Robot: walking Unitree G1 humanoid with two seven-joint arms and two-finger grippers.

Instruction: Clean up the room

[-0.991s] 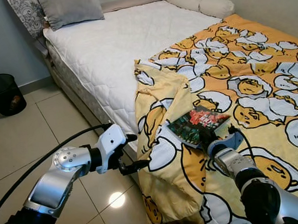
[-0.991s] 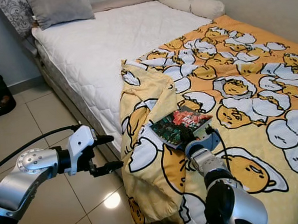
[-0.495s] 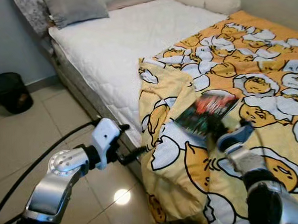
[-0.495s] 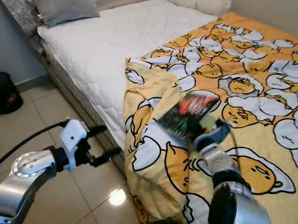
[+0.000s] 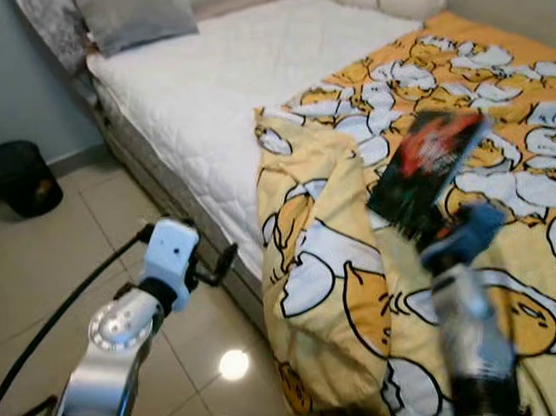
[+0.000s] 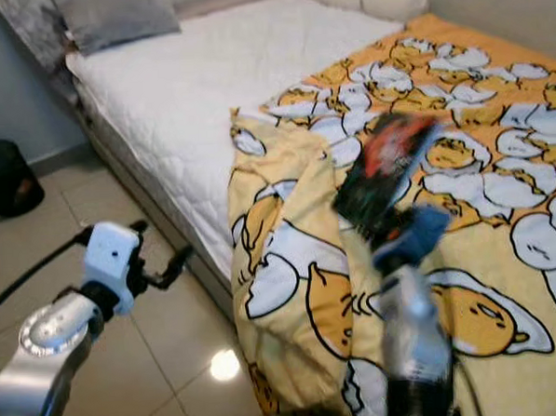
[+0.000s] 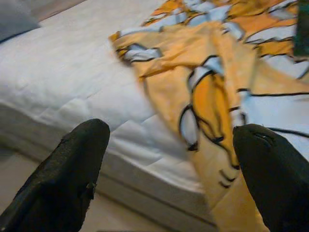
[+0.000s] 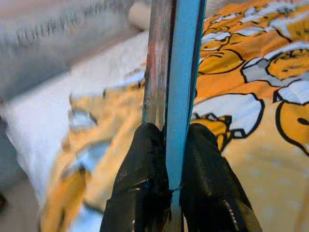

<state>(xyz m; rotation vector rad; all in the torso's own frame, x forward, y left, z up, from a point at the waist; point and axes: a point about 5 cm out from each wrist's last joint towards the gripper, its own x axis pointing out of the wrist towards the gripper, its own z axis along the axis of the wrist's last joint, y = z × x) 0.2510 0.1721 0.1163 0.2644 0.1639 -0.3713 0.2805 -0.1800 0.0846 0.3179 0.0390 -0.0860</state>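
Left gripper (image 7: 169,164) over floor tiles (image 5: 39,267) beside bed (image 5: 207,91), fingers spread wide, holding nothing. Right gripper (image 8: 166,159) fingers clamped on book (image 5: 425,168), lifted tilted above yellow egg-print blanket (image 5: 327,261) draped over bed edge. Farther: bare white mattress, grey pillow (image 5: 133,18), black waste bin (image 5: 15,175) by wall, contents unclear.

A home bedroom.
A bed (image 5: 216,90) with pillows (image 5: 133,18), a cartoon-print blanket (image 5: 481,160), tiled floor (image 5: 47,248) and small black bin (image 5: 17,177).
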